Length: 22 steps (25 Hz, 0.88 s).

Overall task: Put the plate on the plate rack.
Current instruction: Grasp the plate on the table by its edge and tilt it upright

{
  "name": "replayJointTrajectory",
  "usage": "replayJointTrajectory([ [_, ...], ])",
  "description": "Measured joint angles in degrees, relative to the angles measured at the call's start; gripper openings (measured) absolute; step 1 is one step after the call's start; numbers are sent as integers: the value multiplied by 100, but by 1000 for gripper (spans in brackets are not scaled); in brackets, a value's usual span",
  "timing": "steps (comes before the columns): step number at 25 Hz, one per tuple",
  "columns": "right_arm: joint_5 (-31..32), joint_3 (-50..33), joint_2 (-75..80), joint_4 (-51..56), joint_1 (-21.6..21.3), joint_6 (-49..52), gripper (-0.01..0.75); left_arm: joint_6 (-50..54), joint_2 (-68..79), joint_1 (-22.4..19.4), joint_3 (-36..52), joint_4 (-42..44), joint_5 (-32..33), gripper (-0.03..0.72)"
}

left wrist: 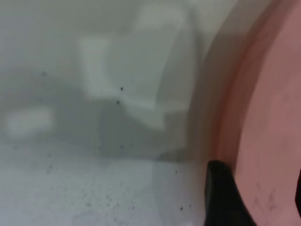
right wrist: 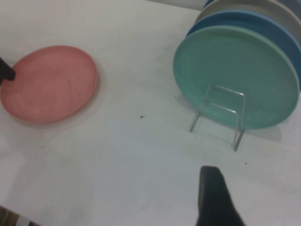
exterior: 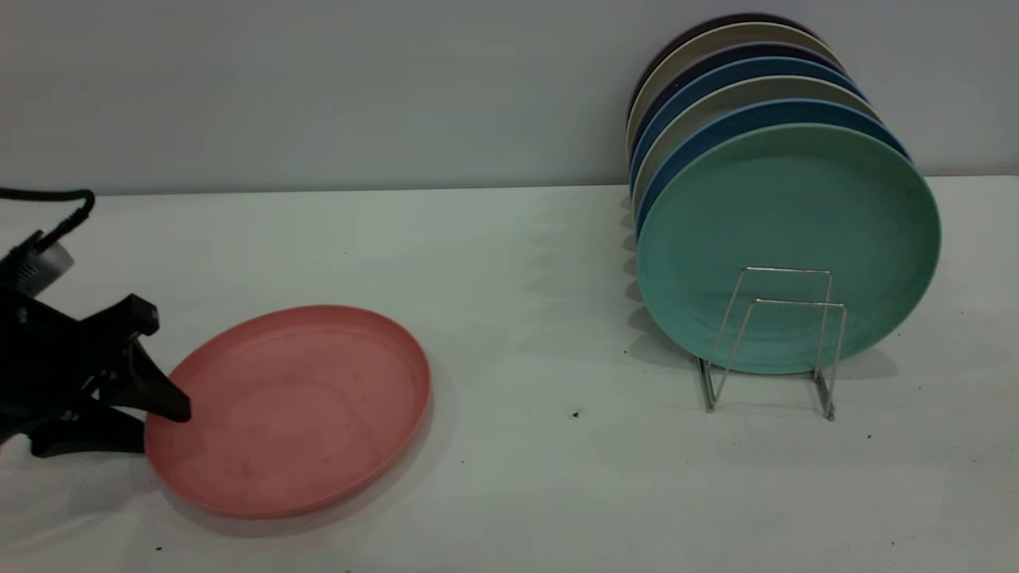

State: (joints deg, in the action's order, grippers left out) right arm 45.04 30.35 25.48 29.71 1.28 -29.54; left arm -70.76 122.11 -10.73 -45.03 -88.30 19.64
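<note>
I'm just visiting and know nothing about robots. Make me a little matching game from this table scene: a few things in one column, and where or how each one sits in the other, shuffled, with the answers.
Things:
1. the plate
2. teal-green plate
3. the plate rack
4. left gripper

Descriptions:
A. standing on edge at the front of the row of plates
B. lying flat on the table, at the exterior view's left
C. thin silver wire, its front loops empty
D. black, its fingers at the pink rim

Pairs: 1-B, 2-A, 3-C, 4-D
</note>
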Motion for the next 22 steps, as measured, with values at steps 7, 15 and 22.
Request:
replayJointTrajectory([
  [7, -112, 0, 0, 0, 0, 0, 456, -318, 147, 0, 0, -348, 67, 406],
  [15, -187, 0, 0, 2, 0, 0, 456, -358, 321, 0, 0, -406, 79, 406],
  [22, -202, 0, 0, 6, 0, -7, 456, -430, 321, 0, 0, -504, 85, 212],
])
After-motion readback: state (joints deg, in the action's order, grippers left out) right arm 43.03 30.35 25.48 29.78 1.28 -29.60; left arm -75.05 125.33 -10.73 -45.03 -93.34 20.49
